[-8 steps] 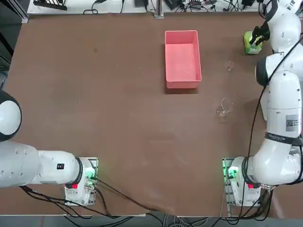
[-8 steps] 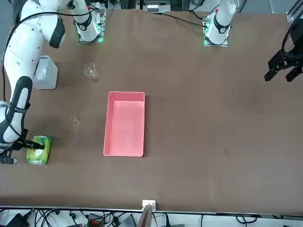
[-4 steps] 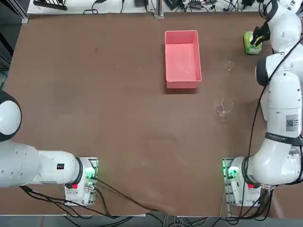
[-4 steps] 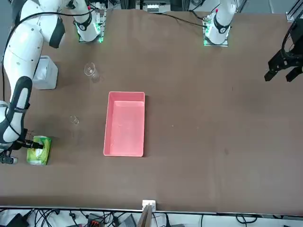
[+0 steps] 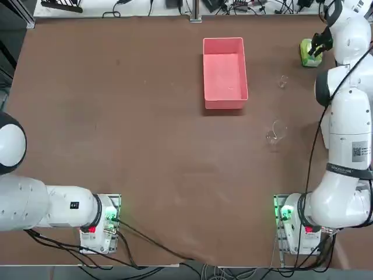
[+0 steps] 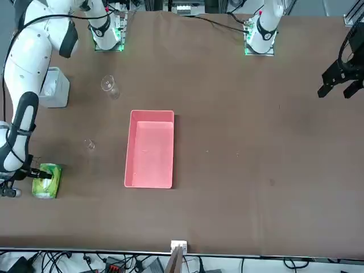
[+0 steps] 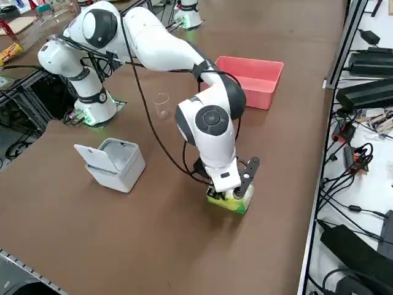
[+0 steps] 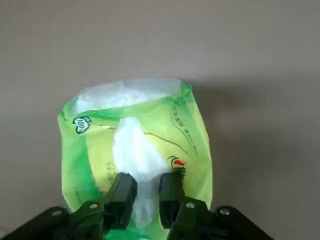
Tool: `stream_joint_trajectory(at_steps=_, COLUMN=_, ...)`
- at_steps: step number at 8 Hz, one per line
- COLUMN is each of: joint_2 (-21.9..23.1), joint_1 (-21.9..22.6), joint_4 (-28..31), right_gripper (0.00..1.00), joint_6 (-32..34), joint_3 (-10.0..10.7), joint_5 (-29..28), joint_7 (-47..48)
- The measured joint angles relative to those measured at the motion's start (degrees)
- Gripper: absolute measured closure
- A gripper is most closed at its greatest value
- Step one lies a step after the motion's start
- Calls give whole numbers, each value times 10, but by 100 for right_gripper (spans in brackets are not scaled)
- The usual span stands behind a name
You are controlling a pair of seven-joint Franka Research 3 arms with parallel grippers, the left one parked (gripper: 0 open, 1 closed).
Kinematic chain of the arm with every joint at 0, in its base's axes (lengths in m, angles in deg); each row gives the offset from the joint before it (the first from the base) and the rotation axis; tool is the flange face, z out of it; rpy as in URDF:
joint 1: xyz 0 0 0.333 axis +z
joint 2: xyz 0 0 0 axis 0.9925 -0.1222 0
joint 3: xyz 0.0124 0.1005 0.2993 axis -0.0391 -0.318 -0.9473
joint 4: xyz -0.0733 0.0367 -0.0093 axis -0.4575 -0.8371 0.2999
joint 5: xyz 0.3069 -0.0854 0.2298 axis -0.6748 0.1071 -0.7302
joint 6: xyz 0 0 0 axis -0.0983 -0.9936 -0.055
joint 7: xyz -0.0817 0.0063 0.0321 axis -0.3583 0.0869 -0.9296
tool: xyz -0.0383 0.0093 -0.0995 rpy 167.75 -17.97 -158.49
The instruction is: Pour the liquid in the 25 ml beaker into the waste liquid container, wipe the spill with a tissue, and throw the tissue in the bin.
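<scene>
My gripper (image 8: 146,192) down on green pack (image 8: 135,150), fingers still part open, closing around tissue (image 8: 134,150) tuft. I finish squeeze, then lift straight up, slowly, so sheet comes free, pack stays.

Table (image 5: 145,116): dark brown, matt, uniform.
Tray (image 5: 224,73): pink all over, walls and floor alike.
Tissue pack (image 8: 135,145): bright green wrapper with yellow-green panels, a small white round mark at one corner, fine dark print along one edge, a red spot near the middle.
Tissue (image 8: 135,150): white, standing out of the pack's slot.
Gripper (image 8: 148,200): black fingers and black body.
Small beaker (image 5: 283,81): clear, colourless glass.
Larger beaker (image 5: 276,132): clear, colourless glass.
Bin (image 7: 113,165): pale grey-white, lid the same shade.
Arm (image 7: 212,123): white shells, dark joints, black cable.
Arm bases (image 5: 288,224): lit green, with red marks.
</scene>
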Motion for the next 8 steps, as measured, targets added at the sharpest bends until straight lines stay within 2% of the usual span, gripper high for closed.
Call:
stream_joint_trajectory(at_steps=6, joint_2=0, joint_1=-2, joint_4=0, right_gripper=83, joint_6=0, joint_3=0, joint_5=1, joint_7=-14)
stream_joint_trajectory(at_steps=8, joint_2=0, joint_1=-3, joint_4=0, right_gripper=97, joint_6=0, joint_3=0, joint_5=1, joint_7=-15)
